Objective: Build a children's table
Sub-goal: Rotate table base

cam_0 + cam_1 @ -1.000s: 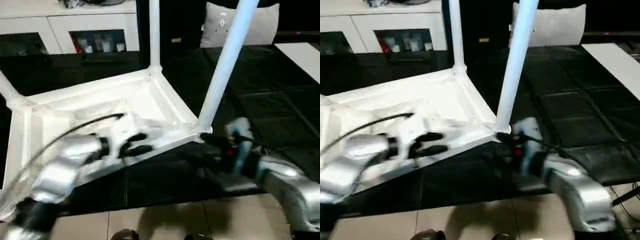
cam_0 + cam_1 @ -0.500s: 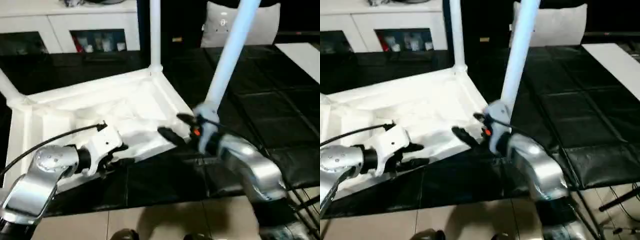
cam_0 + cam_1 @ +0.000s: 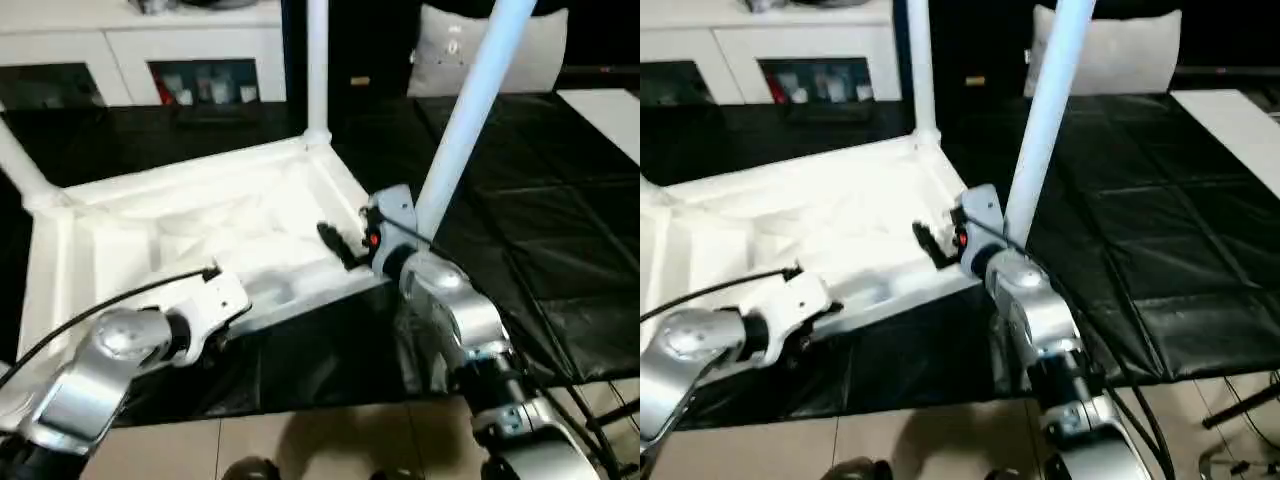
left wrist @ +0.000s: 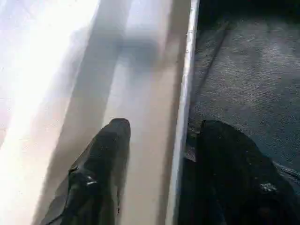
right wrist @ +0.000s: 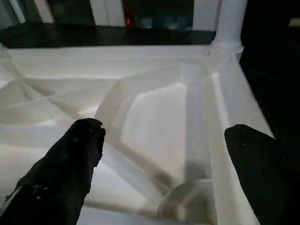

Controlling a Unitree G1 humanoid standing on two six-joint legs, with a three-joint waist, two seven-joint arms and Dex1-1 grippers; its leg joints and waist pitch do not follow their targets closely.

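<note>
The children's table (image 3: 200,215) lies upside down on a black mat, its ribbed underside facing up. Three white legs stand up from its corner sockets: one at the far left (image 3: 20,170), one at the back (image 3: 317,70), one at the near right (image 3: 470,110). My left gripper (image 4: 166,129) straddles the top's near rim, one finger (image 4: 101,159) over the white inside and the other over the mat, jaws apart. My right gripper (image 5: 164,131) hangs wide open over the underside, just inside the near right leg's corner, with nothing between its fingers (image 3: 335,243).
A long white cabinet (image 3: 150,50) with glass fronts runs along the back, and a white cushion (image 3: 530,50) leans at the back right. The black mat (image 3: 560,230) extends right, with a white board (image 3: 610,110) at its far edge. Tiled floor (image 3: 330,445) lies nearest me.
My right arm has swung left, from outside the near right corner to over the table's underside. My left gripper has come down and left, toward the front, to the near rim and its fingers have spread.
</note>
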